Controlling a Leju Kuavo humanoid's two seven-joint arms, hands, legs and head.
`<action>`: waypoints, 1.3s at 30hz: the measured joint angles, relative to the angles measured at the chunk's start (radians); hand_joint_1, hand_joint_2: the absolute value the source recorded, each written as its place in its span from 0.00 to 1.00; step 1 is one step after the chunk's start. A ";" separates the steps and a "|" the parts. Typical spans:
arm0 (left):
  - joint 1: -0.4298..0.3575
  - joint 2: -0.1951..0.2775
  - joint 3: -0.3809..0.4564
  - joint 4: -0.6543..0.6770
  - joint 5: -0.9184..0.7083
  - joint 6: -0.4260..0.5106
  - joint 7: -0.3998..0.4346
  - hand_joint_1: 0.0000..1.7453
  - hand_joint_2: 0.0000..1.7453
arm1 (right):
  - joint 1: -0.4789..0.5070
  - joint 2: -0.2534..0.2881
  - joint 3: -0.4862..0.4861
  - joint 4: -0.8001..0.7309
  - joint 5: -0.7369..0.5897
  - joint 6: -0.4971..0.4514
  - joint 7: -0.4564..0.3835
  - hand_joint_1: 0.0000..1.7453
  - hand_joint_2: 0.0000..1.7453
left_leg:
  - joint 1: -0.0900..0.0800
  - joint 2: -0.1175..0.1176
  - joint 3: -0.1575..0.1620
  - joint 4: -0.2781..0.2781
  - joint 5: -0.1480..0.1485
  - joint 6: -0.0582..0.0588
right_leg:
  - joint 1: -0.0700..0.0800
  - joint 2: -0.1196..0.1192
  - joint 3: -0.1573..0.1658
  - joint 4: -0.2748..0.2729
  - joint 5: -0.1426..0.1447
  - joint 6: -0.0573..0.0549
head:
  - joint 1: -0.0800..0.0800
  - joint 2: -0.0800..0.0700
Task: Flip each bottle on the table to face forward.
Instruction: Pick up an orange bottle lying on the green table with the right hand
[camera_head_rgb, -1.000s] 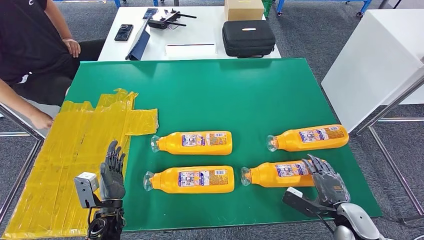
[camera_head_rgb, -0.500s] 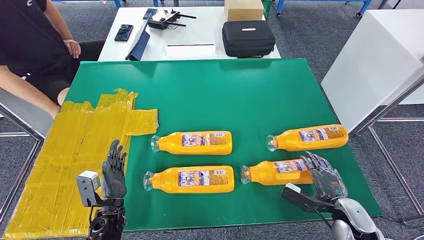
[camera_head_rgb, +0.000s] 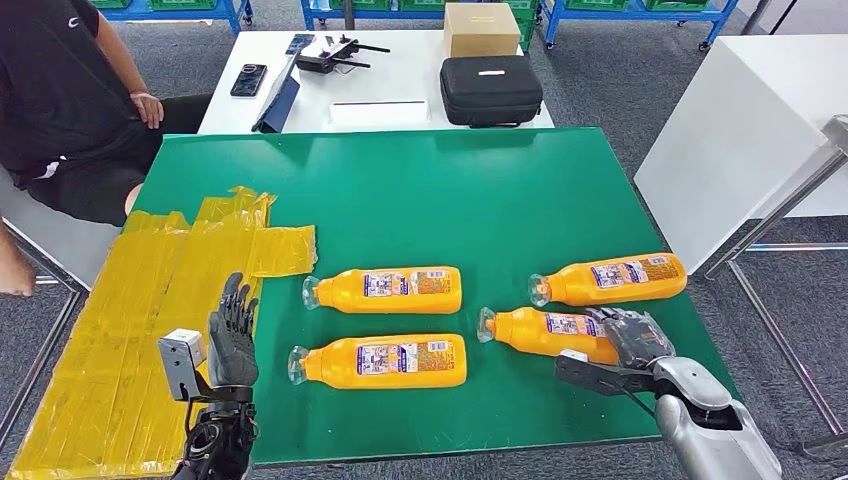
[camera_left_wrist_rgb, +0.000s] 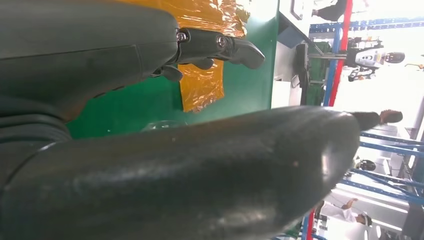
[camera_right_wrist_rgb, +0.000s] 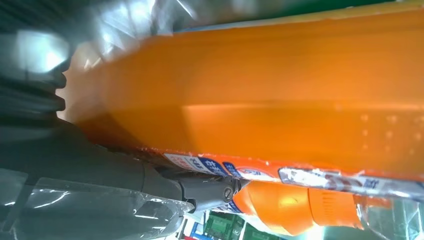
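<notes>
Several orange bottles lie on their sides on the green table (camera_head_rgb: 450, 190), caps to the left. Two lie left of centre, one farther (camera_head_rgb: 385, 289) and one nearer (camera_head_rgb: 385, 361). A third (camera_head_rgb: 612, 279) lies at the far right. My right hand (camera_head_rgb: 630, 338) grips the base end of the near-right bottle (camera_head_rgb: 545, 331), which lies slanted. In the right wrist view this bottle (camera_right_wrist_rgb: 280, 100) sits close against the palm, with a dark finger (camera_right_wrist_rgb: 150, 182) wrapped under it. My left hand (camera_head_rgb: 232, 345) stands open and upright by the front left edge, its fingers (camera_left_wrist_rgb: 220, 45) apart and holding nothing.
A crumpled yellow plastic sheet (camera_head_rgb: 150, 300) covers the table's left side. A person in black (camera_head_rgb: 60, 90) sits at the far left. Behind stands a white table with a black case (camera_head_rgb: 492, 88) and a cardboard box (camera_head_rgb: 484, 28). A white cabinet (camera_head_rgb: 740, 130) stands on the right.
My right hand has closed around the near-right bottle's base, and the bottle has swung to a slant. The person's arm has drawn back from the table's left edge. The view has shifted slightly.
</notes>
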 joint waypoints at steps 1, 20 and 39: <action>-0.001 0.000 -0.001 0.001 0.000 0.001 0.000 0.00 0.00 | -0.007 -0.001 0.008 0.010 -0.001 0.000 0.002 1.00 1.00 | 0.000 0.001 0.003 0.000 -0.001 0.000 | 0.001 0.000 0.003 -0.001 -0.001 -0.001 | 0.000 0.000; -0.013 0.013 0.001 0.011 0.034 -0.042 -0.031 0.00 0.25 | 0.179 0.030 -0.137 -0.347 -0.593 0.111 -0.243 1.00 1.00 | 0.000 -0.003 -0.013 0.001 0.002 0.004 | 0.000 -0.004 0.005 -0.001 0.003 0.007 | -0.001 0.000; -0.043 -0.032 -0.085 -0.101 0.085 -0.114 -0.011 0.00 1.00 | -0.047 0.325 -0.208 -0.496 -0.566 -0.138 -0.233 1.00 1.00 | 0.000 0.002 -0.032 0.000 0.011 0.001 | -0.001 0.000 -0.015 0.001 0.013 0.003 | 0.000 0.000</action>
